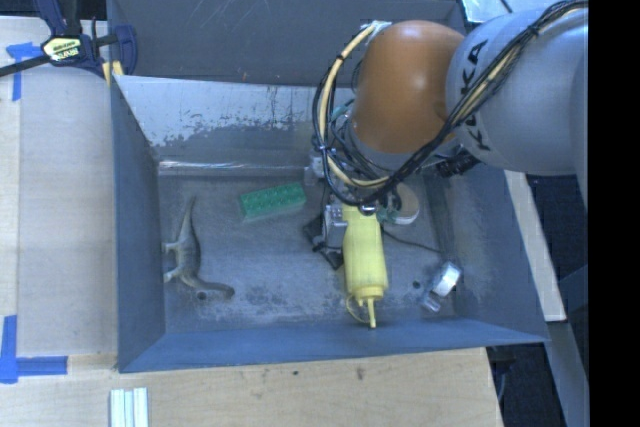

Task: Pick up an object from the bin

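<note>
**Gripper low in the bin beside a yellow bottle**

Our gripper sits low near the middle of the bin, under the orange wrist cover. The wrist and cables hide it, so we cannot tell whether it is released or clenched.

Just beside it, on the view's right, a yellow bottle lies with its nozzle toward the near wall. A green block lies near on the other side. A silver piece rests toward the right corner, and a grey lizard lies well apart by the left wall.

We judge the reach to be in hand, with the bottle the likeliest target and nothing lifted yet. The next move calls for centring across the bottle's body, closing firmly, and then rising straight up clear of the walls.
</note>
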You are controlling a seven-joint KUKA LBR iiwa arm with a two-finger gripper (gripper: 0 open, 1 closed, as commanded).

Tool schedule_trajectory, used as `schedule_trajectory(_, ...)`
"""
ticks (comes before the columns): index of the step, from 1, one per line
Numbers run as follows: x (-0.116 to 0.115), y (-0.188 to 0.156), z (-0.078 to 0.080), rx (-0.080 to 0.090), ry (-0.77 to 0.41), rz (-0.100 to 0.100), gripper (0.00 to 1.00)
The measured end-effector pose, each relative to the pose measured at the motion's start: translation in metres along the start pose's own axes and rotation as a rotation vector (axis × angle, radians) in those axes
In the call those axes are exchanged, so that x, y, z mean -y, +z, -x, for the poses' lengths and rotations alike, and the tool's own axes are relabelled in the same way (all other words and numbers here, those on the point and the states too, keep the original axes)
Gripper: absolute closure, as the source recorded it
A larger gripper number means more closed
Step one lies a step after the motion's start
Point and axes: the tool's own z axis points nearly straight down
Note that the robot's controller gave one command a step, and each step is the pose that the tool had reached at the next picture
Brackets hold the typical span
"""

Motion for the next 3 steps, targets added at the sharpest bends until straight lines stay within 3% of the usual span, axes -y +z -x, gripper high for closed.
schedule_trajectory(1, 0.000, -0.005, 0.002, 0.009, 0.002, 0.000, 0.00)
schedule_trajectory(2, -0.012, 0.058, 0.045, 0.014, -0.149, -0.001, 0.00)
schedule_trajectory(3, -0.018, 0.079, 0.055, 0.007, 0.004, 0.002, 0.00)
